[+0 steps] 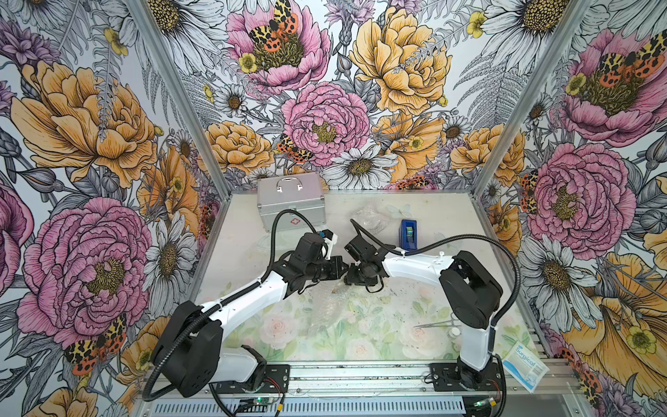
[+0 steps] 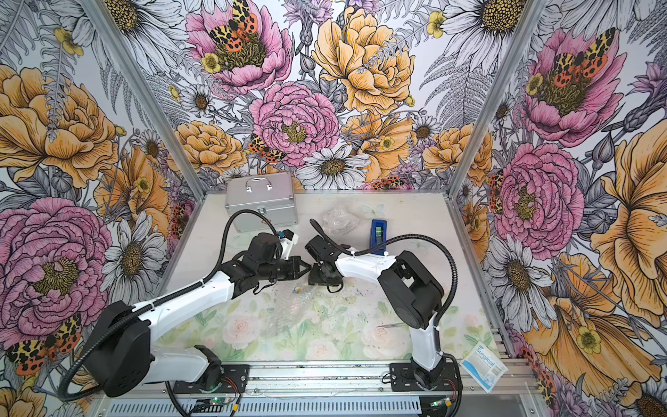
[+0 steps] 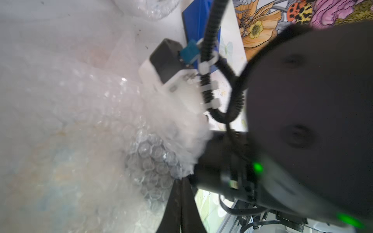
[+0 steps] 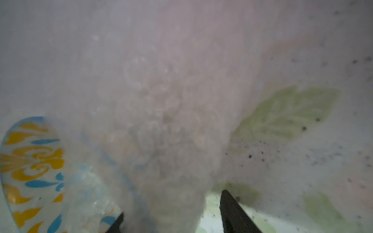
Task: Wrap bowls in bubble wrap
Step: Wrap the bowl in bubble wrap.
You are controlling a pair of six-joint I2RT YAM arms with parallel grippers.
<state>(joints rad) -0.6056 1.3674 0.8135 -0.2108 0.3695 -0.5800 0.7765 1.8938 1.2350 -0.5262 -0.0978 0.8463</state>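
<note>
- Right wrist view: one bowl (image 4: 32,171) sits on the table. One painted flank is bare, and the rest is under the bubble wrap (image 4: 161,121).
- The right gripper (image 4: 171,201) has its fingers spread, with a bunched column of wrap rising between them. Whether either finger touches the wrap cannot be told.
- Left wrist view: the left gripper (image 3: 180,180) has its fingers pressed together at a gathered edge of the wrap and appears to pinch that fold.
- In both top views the two grippers meet mid-table over the far end of the sheet. The near end of the sheet (image 1: 321,314) lies loose on the table towards the arm bases.
- Progress, as a judgement: wrapping of this bowl is begun but not closed. The bare flank has yet to be covered and the loose end folded round.
- A crumpled wrap bundle (image 1: 370,216) lies at the back, near the blue tape dispenser (image 1: 408,233). It may hold the second bowl, but its contents are not legible, and no second bowl shows anywhere.
- Hidden or poor: the arms cover the bowl in the top views. Both wrist views are blurred, and the frame edge cuts off the right gripper's fingers.
</note>
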